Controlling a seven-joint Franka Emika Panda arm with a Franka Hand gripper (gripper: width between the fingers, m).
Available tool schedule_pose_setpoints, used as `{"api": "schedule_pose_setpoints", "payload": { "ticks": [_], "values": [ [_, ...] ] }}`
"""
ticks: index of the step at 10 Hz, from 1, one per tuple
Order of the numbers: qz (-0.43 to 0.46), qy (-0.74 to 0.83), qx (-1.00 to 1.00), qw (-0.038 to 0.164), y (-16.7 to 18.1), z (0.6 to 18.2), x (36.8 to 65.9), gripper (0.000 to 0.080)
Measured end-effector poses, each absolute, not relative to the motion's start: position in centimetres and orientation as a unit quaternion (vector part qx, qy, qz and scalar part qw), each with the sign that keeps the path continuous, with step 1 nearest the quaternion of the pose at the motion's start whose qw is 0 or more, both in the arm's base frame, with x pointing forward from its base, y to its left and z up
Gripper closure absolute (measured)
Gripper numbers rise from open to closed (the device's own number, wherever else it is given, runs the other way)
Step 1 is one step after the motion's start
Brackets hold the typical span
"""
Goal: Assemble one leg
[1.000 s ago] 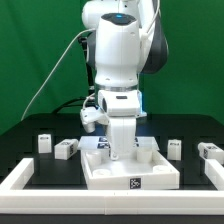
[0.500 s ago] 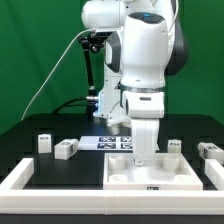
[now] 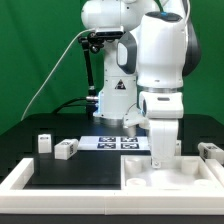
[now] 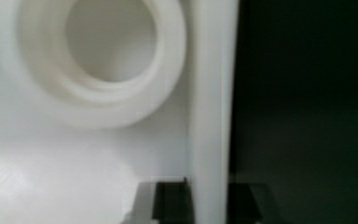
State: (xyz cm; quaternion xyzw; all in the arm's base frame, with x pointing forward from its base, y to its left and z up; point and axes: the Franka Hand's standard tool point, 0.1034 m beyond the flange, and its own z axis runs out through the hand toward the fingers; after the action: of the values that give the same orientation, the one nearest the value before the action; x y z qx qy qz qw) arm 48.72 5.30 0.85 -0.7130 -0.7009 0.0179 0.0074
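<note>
My tool [image 4: 211, 203], pinched narrow on the white panel [image 3: 160, 172] at lower right, may let that thin edge pivot loose, while the leg [image 3: 66, 149] lies on the desk [image 3: 90, 166], lower left.

The black table [image 3: 70, 175] bears 4 legs [image 3: 43, 143] [image 3: 66, 150], the marker board [image 3: 118, 143] and a white panel [image 3: 140, 180].

Arm [image 3: 162, 70] upright, forearm vertical, fingers [image 4: 153, 205] pointing downward
</note>
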Motion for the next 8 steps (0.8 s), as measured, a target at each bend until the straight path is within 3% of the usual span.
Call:
{"api": "schedule_pose_setpoints", "payload": {
  "ticks": [2,3,4,5,6,7,8],
  "values": [
    [0.015,-0.702,-0.712,0.006,5.34,0.86,48.80,0.0733],
    [0.015,-0.701,-0.713,0.006,5.31,0.85,48.80,0.0677],
    [0.015,-0.701,-0.713,0.006,5.31,0.85,48.80,0.0677],
    [0.015,-0.701,-0.713,0.006,5.30,0.85,48.80,0.0492],
    [0.015,-0.701,-0.713,0.006,5.29,0.85,48.80,0.0357],
    [0.015,-0.701,-0.713,0.006,5.28,0.85,48.80,0.0357],
    [0.015,-0.701,-0.713,0.006,5.28,0.85,48.80,0.0203]
  ]
}}
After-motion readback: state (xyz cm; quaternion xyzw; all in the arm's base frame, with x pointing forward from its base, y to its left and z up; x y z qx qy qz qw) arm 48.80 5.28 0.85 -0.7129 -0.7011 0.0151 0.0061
